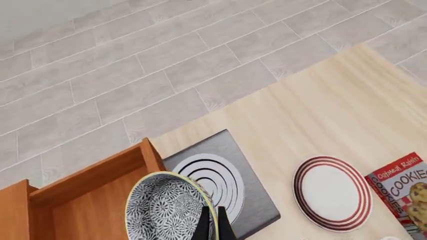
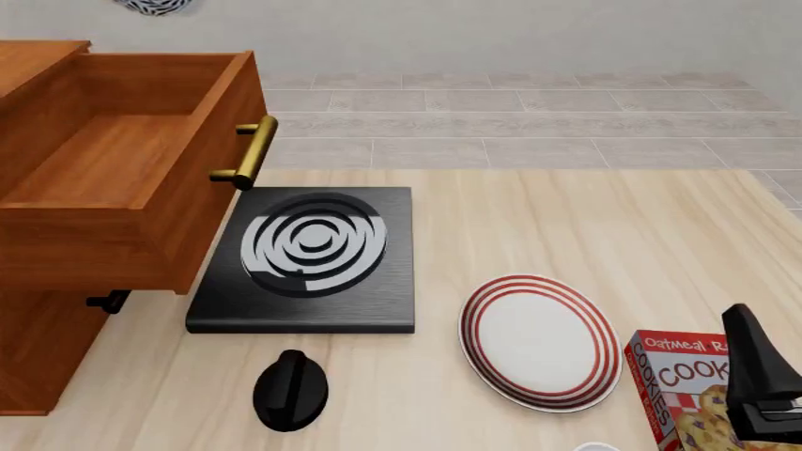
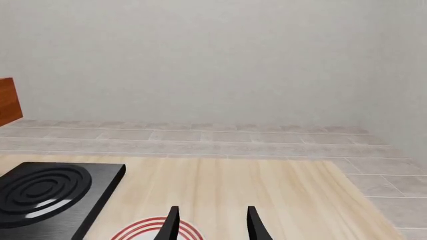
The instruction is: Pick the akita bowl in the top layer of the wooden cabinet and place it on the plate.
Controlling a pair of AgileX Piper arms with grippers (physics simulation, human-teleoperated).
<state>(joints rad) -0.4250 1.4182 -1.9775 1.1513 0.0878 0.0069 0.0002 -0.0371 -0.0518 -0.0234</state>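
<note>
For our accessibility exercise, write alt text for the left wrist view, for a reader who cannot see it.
The left gripper holds the akita bowl by its rim, tilted, over the open top layer of the wooden cabinet. Beyond the bowl, on the light wooden table, are a black stove with grey rings, the red-ringed plate and a cookie box.

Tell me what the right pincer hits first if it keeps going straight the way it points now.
Probably the plate: its red-ringed rim lies just ahead of the open right pincer. Beyond that only bare table and the far wall show, though depth is hard to judge.
</note>
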